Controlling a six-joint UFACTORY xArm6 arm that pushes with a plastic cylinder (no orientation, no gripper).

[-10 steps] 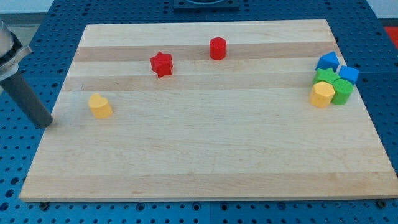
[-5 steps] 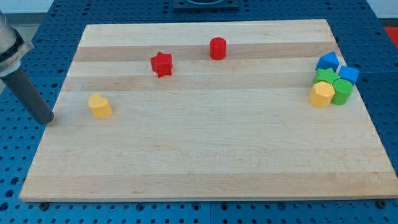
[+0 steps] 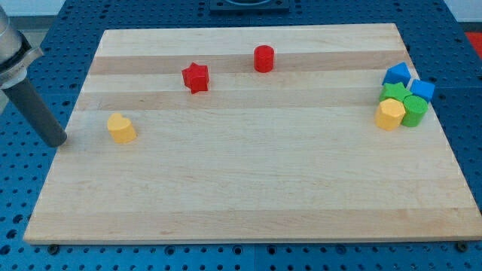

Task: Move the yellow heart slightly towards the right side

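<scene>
The yellow heart [image 3: 120, 128] lies on the wooden board [image 3: 248, 181] near its left edge. My tip [image 3: 58, 141] is at the board's left edge, to the left of the yellow heart and slightly lower in the view, with a clear gap between them. The rod slants up to the view's upper left.
A red star [image 3: 195, 77] and a red cylinder [image 3: 263, 58] lie near the view's top. At the right edge sits a tight cluster: two blue blocks [image 3: 397, 74] [image 3: 422, 90], two green blocks [image 3: 392, 92] [image 3: 414, 110] and a yellow hexagon [image 3: 389, 114].
My tip has crept a little towards the view's top and right, closer to the board's left edge. No block has moved.
</scene>
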